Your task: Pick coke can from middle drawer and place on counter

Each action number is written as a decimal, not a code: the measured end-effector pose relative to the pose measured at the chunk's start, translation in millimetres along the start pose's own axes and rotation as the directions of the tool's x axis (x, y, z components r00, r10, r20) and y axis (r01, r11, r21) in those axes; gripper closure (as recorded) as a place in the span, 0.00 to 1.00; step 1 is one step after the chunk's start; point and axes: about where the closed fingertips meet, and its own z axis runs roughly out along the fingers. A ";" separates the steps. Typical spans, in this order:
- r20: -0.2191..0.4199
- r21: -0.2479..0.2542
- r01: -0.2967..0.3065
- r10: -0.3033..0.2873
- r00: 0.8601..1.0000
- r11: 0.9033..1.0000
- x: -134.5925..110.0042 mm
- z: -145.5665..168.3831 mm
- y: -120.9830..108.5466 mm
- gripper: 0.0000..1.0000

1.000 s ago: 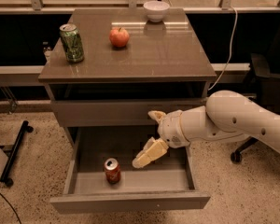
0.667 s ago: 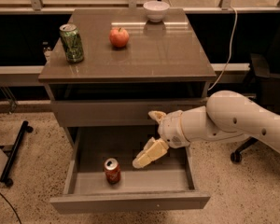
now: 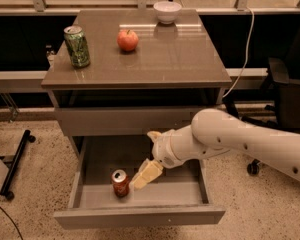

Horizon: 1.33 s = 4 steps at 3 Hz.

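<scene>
The gripper (image 3: 145, 159) is hanging spread open inside the drawer (image 3: 140, 217), holding nothing. Its lower finger is pointing just beside the coke can (image 3: 120, 182), which is standing upright at its 8 o'clock. At 12 o'clock the desk (image 3: 165, 64) is carrying a green can (image 3: 77, 46), an apple (image 3: 127, 40) and a bowl (image 3: 167, 11).

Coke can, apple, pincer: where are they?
coke can (image 3: 121, 183), camera view, red side.
apple (image 3: 127, 40), camera view, red front.
pincer (image 3: 144, 160), camera view, between its open fingertips, beside the coke can.
</scene>
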 end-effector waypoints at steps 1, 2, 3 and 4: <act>-0.020 -0.004 -0.011 0.011 1.000 1.000 10.8 36.5 -0.6 0.00; 0.031 -0.001 -0.065 0.065 0.997 0.998 21.5 75.3 -7.1 0.00; 0.091 -0.013 -0.122 0.122 0.988 0.992 36.4 115.9 -17.0 0.00; 0.140 -0.015 -0.170 0.170 0.975 0.985 51.9 149.4 -29.3 0.00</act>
